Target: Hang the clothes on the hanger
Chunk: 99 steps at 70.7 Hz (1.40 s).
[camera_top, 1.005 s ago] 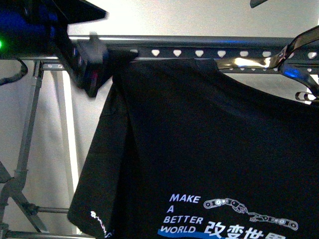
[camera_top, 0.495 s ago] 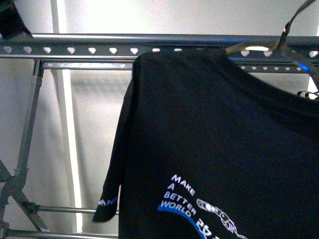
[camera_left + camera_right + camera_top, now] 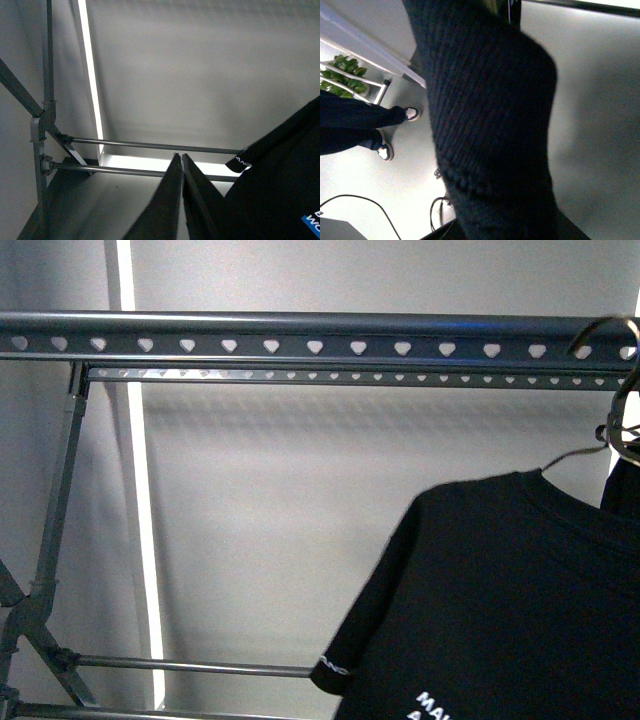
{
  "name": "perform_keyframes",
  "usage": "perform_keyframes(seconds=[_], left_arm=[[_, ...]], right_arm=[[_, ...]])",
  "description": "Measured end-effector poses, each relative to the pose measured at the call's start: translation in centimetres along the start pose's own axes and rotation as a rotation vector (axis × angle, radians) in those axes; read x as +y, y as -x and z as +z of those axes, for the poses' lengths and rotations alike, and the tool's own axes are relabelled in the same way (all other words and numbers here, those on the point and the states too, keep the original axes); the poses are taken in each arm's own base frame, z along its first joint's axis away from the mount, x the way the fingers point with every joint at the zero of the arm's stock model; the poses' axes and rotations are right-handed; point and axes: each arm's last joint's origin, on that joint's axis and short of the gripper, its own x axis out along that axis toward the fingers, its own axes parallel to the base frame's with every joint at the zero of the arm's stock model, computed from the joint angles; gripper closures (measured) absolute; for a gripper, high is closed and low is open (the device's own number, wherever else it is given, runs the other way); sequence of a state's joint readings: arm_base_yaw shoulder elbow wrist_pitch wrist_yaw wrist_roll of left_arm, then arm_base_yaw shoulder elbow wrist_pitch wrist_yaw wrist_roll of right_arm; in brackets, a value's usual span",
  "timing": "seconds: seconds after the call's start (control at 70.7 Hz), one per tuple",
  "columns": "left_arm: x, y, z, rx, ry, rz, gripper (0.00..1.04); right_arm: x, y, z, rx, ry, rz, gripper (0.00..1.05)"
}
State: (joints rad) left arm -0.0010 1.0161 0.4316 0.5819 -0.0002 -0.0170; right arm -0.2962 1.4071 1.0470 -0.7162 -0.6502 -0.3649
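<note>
The black T-shirt [image 3: 500, 590] hangs low at the right of the front view on a thin wire hanger [image 3: 572, 454], below the rack's top rail [image 3: 300, 344] with its row of heart-shaped holes. Only the top of its white lettering shows at the bottom edge. Neither gripper shows in the front view. In the left wrist view my left gripper [image 3: 179, 157] is shut and empty, to the left of the T-shirt [image 3: 280, 195] and its sleeve. In the right wrist view black cloth [image 3: 490, 125] fills the middle and hides my right gripper's jaws, which are shut on it.
A second black garment [image 3: 625, 475] hangs at the far right edge. The rack's slanted legs [image 3: 50, 540] and lower crossbars [image 3: 150, 146] stand at the left. A person's legs and shoes [image 3: 385, 145], a plant [image 3: 342, 75] and floor cables [image 3: 365, 200] show in the right wrist view.
The T-shirt has moved right and down, away from the top rail. The left arm left the front view after the oldest frame, and the rail's holes now show along its whole length.
</note>
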Motion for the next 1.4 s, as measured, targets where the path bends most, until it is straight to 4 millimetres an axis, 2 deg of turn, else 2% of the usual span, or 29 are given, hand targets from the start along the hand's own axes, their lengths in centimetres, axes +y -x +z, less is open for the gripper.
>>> perform_keyframes(seconds=[0.17,0.297,0.382,0.467,0.58,0.708,0.962,1.09,1.217,1.316,1.401], left_arm=[[0.0,1.9,-1.9,0.002,-0.009,-0.001,1.01],[0.0,3.4,-3.3,0.010,-0.011,-0.001,1.01],[0.1,4.4,-4.1,0.004,-0.011,0.000,1.01],[0.1,5.1,-4.6,0.000,-0.011,-0.001,1.01],[0.1,5.9,-5.1,0.000,-0.011,0.000,1.01],[0.1,6.6,-5.7,0.001,-0.012,0.000,1.01],[0.1,7.8,-6.3,0.000,-0.012,0.000,1.01],[0.1,8.3,-6.7,0.003,-0.012,0.000,1.01],[0.1,8.7,-7.1,-0.013,-0.013,0.000,1.01],[0.1,8.9,-7.1,-0.018,-0.014,-0.001,1.01],[0.1,9.2,-7.0,-0.026,-0.014,0.000,1.01]], right_arm=[[-2.6,-0.7,3.5,-0.021,-0.122,-0.068,0.96],[-4.1,-0.8,7.7,-0.102,-0.177,-0.113,0.96],[-3.7,-0.3,10.7,-0.175,-0.196,-0.112,0.96],[-2.8,0.5,12.2,-0.207,-0.183,-0.105,0.96],[-2.1,1.1,13.4,-0.211,-0.203,-0.114,0.96],[-2.4,0.4,14.8,-0.203,-0.229,-0.130,0.96],[-3.3,-3.3,17.9,-0.169,-0.275,-0.178,0.96],[-2.9,-5.3,18.2,-0.143,-0.293,-0.182,0.96],[-2.4,-6.3,18.3,-0.143,-0.289,-0.190,0.96],[-2.4,-7.1,17.8,-0.140,-0.290,-0.189,0.96],[-2.6,-8.0,16.6,-0.127,-0.294,-0.183,0.96]])
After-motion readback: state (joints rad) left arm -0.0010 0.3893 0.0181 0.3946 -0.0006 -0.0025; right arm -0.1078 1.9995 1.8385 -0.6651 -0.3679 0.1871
